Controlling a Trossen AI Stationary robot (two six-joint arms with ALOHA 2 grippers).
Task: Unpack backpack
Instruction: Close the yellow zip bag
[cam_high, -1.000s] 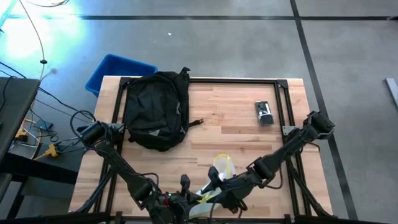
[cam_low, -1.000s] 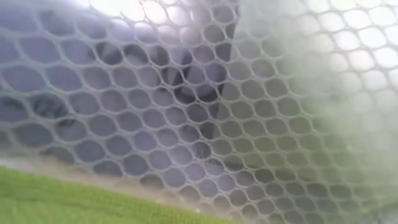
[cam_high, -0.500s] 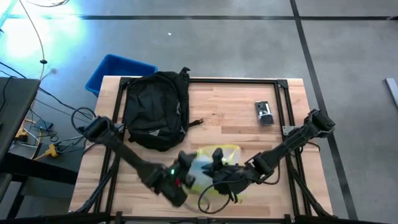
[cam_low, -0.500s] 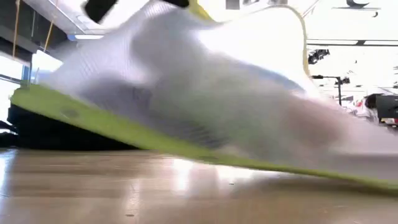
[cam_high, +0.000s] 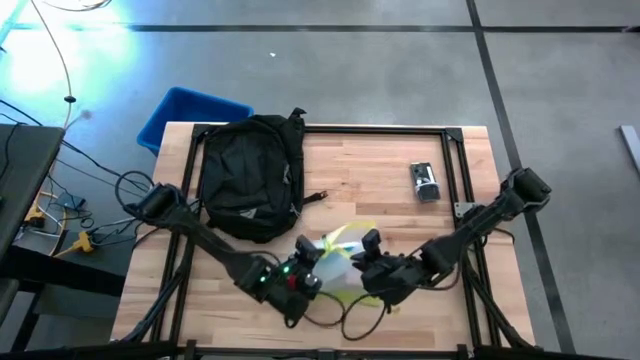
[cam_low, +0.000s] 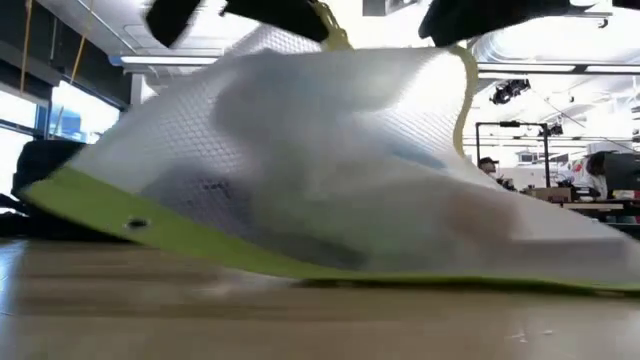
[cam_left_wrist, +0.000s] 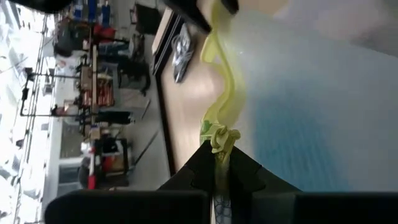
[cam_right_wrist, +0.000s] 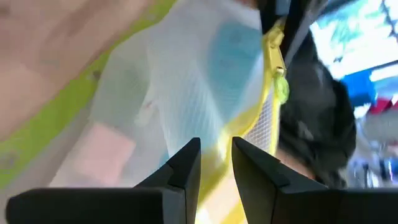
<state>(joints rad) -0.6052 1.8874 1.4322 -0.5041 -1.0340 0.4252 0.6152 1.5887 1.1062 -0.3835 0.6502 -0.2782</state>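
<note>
Both grippers, left and right, pinched the mesh pouch by its yellow edge, apparently just above the counter, near-right of the backpack.

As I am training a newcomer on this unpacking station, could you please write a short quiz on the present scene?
1. True or false: the mesh pouch lies inside the backpack.
2. What does the left gripper grip? A: a backpack strap. B: the pouch's yellow edge. C: nothing.
3. Fill in: beyond the table's far left corner stands a blue ____.

Key
1. False: the pouch is out, held over the table in front of the backpack.
2. B; the right gripper has its jaws on the yellow edge too.
3. bin.
</note>
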